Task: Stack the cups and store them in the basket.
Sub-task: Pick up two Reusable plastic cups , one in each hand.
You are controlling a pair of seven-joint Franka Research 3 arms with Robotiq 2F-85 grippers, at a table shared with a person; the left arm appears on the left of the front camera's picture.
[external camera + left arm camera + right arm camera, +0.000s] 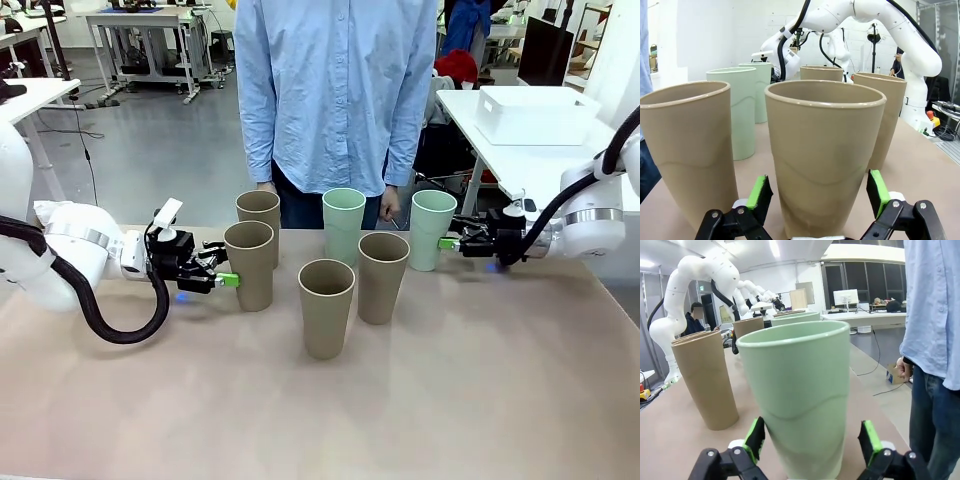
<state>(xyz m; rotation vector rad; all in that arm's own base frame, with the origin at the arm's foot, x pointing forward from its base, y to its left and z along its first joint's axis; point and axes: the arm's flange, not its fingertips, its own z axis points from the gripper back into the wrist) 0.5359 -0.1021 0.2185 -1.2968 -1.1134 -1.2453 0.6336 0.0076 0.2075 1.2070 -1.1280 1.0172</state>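
One table (500, 400): pale tan top; all six cups stand upright on it, clustered toward the far middle.
Person (335, 90): at the far edge in a light blue shirt, arms hanging. One hand (390, 205) is low behind the cups, and I see it touching none.
Left arm (60, 250): reaches in low from the left, forearm close to level above the tabletop, wrist aimed at the cluster, a black cable looping beneath.
Right arm (590, 205): mirrors it from the right, also low and level, with a black cable arching over the wrist.
White bin (530, 118): on a white side table behind the right arm, well apart from the cups.
Near-left tan cup (249, 265): matte, tapered, no handle. A second tan cup (259, 205) stands just behind it.
Right mint cup (432, 230): pale green, same shape, at the far right of the group.
Middle cups: another mint cup (344, 225) at the back, a tan cup (383, 277) beside it, and a tan cup (326, 308) nearest the robot.
Left gripper (225, 268): jaws spread wide, straddling the near-left tan cup low on its wall. From the wrist, a sliver of gap shows at each green pad (760, 195), so nothing is clamped.
Right gripper (450, 243): likewise released, fingers either side of the right mint cup, its pads (869, 440) standing clear of the wall.
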